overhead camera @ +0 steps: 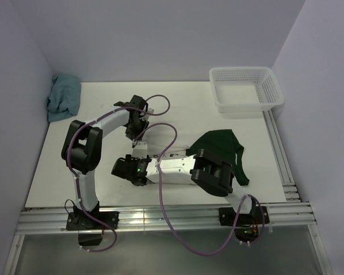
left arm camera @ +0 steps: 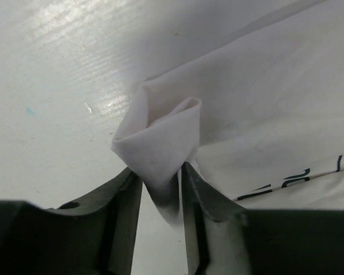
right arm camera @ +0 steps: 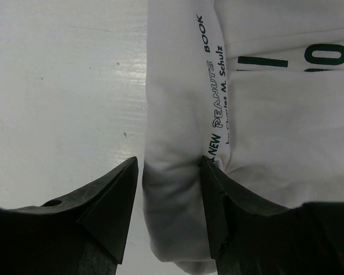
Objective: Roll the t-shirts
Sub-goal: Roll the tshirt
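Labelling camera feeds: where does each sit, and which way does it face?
Top external: above, behind the bases, looking down on table and t-shirt; left arm and right arm show.
Left wrist: on the left arm, facing a t-shirt fold between its jaws.
Right wrist: on the right arm, jaws astride the printed roll.
Shared: all three show the t-shirt.

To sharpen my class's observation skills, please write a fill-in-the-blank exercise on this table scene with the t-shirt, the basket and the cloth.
1. The white mesh basket stands at the far ___ corner of the table.
2. The teal cloth lies bunched at the far ___ corner.
3. The print on the t-shirt reads "A New ___ Book".
4. The sleeve showing beside the right arm is dark ___.

Missing words: right; left; Peanuts; green.
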Tool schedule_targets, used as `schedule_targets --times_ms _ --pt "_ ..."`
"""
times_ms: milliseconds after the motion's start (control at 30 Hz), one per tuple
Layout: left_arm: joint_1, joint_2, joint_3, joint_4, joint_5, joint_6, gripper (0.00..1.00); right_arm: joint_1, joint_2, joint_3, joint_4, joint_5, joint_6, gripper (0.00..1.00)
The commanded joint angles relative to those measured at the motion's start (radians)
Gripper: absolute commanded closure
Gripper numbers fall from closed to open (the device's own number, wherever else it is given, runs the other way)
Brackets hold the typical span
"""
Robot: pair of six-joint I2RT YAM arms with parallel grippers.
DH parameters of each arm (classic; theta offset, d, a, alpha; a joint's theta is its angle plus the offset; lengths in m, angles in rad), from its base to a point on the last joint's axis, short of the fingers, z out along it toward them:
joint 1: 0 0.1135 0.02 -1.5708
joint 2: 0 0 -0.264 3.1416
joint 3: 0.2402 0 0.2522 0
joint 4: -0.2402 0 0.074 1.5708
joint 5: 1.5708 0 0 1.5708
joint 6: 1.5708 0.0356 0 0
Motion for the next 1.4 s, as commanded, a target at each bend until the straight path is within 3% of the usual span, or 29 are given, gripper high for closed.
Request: schedule_targets --times_ms 0,300,333,467,567,667,867,1167,1367 --pt "-0.004 0.008 0.071 -0.010 0.019 0.013 0.61 0.009 0.033 -0.001 -0.080 -0.020 0.022 0.44" --pt "0.023 0.004 0.178 -0.049 0.117 0.027 0.42 0.009 0.048 -0.012 -0.099 -0.056 0.033 0.48" --pt "0.029 0.005 0.190 -0.059 0.132 0.027 0.41 0.009 0.045 -0.025 -0.093 -0.064 0.036 0.54" --pt "0.078 -0.001 0.244 -0.108 0.261 0.085 0.36 0.007 0.021 -0.078 -0.036 -0.090 0.031 0.62" --pt "0.120 -0.041 0.247 -0.115 0.336 0.119 0.35 -0.002 -0.036 -0.185 0.082 -0.122 0.034 0.67" --pt "0.164 -0.080 0.194 -0.116 0.397 0.163 0.35 -0.016 -0.128 -0.364 0.312 -0.180 0.042 0.73" --pt "0.239 -0.131 0.033 -0.045 0.606 0.225 0.35 -0.098 -0.222 -0.700 0.921 -0.375 0.092 0.80" --pt "0.266 -0.091 -0.110 0.090 0.798 0.246 0.33 -0.166 -0.168 -0.871 1.288 -0.503 0.201 0.82" --pt "0.266 -0.009 -0.153 0.167 0.786 0.193 0.34 -0.187 -0.125 -0.906 1.414 -0.530 0.249 0.83"
